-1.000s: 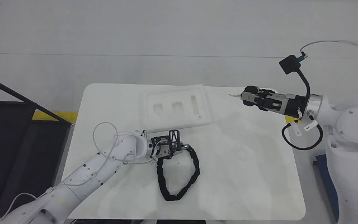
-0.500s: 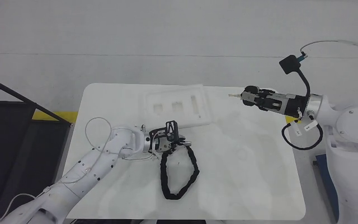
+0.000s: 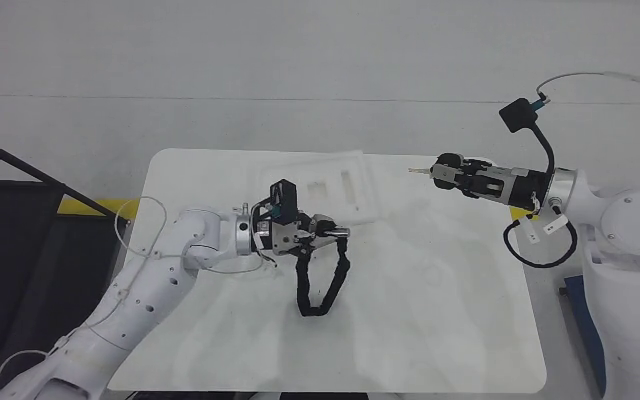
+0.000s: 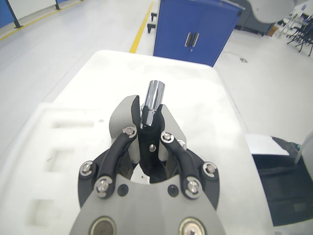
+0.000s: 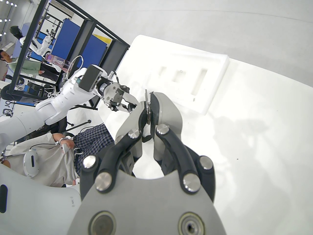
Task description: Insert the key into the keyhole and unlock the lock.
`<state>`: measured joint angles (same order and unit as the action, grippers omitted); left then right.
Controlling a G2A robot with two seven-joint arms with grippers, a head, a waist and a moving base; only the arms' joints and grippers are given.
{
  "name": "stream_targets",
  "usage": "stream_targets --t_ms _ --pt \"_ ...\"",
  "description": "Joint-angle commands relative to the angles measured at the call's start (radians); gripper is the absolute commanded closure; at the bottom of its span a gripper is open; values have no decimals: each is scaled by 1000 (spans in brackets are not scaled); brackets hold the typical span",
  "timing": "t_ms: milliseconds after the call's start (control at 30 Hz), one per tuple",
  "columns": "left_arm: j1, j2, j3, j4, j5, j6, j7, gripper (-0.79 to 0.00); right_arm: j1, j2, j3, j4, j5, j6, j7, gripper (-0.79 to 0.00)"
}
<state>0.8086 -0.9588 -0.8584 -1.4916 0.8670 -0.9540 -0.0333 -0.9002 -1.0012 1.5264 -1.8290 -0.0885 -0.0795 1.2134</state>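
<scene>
My left gripper is shut on the black head of the lock, held above the table's middle in the top view. The lock's chrome cylinder sticks out past the fingertips, pointing toward the right arm. Its black cable loop hangs down to the table. My right gripper is held over the table's far right part, shut on the key, whose blade points left toward the lock. In the right wrist view the key is pinched between the pads, with the left gripper farther off.
A white foam tray with three recesses lies on the white table at the back, just behind the lock. A blue cabinet stands on the floor beyond the table's edge.
The left arm has lifted the lock off the table, turning the cylinder toward the right arm. The cable loop has been drawn up and narrowed. The right arm has stayed still.
</scene>
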Motion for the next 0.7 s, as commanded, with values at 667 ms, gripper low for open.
stream_targets --t_ms 667 --pt "-54 -44 -4 -78 -298 -58 182 0 159 18 -86 -20 137 23 245 0"
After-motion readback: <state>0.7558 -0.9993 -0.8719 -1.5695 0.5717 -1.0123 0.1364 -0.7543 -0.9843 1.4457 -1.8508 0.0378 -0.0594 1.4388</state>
